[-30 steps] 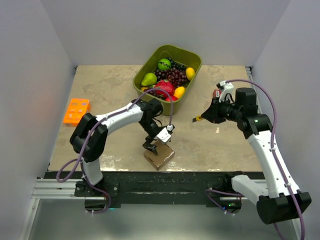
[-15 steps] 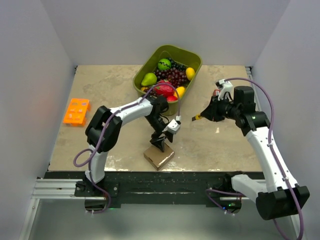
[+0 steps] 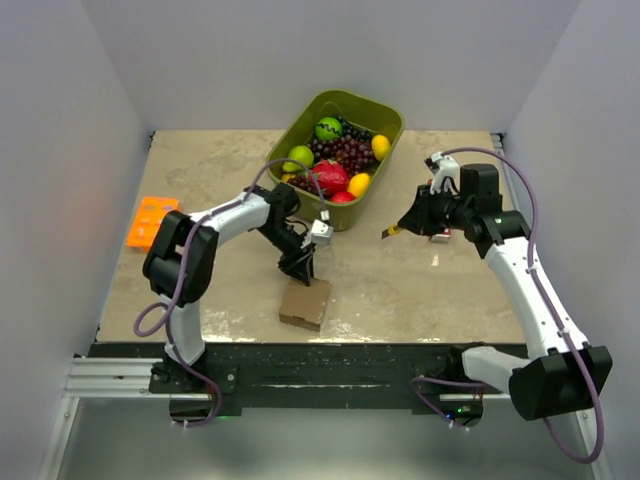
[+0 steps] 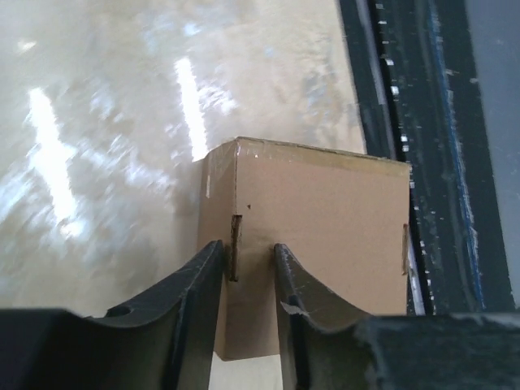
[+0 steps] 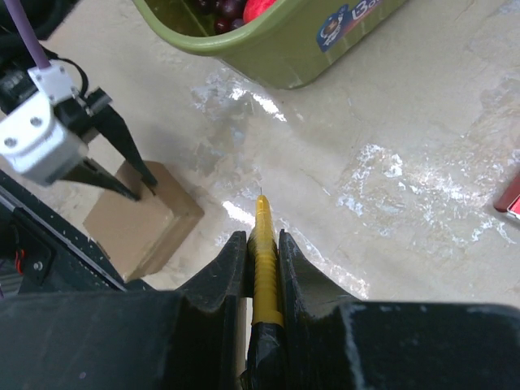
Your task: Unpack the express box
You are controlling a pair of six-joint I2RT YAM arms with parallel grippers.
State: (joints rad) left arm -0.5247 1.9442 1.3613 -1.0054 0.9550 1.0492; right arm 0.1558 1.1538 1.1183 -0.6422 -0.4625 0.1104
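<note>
Though small, plain brown express box (image 3: 305, 303), closed

The express box (image 4: 317, 244) sits mid-frame on the glossy beige table (image 4: 97, 122). The left gripper (image 4: 248, 248) has its dark fingers (image 4: 199, 296) narrowly apart before the box's left part. A black rail (image 4: 422, 97) runs down the right.

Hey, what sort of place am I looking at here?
Probably a robot lab test cell: left arm and right arm bolted at a table's edge, plain white panels around it, and staged props, a green fruit tub and a cardboard box.
</note>
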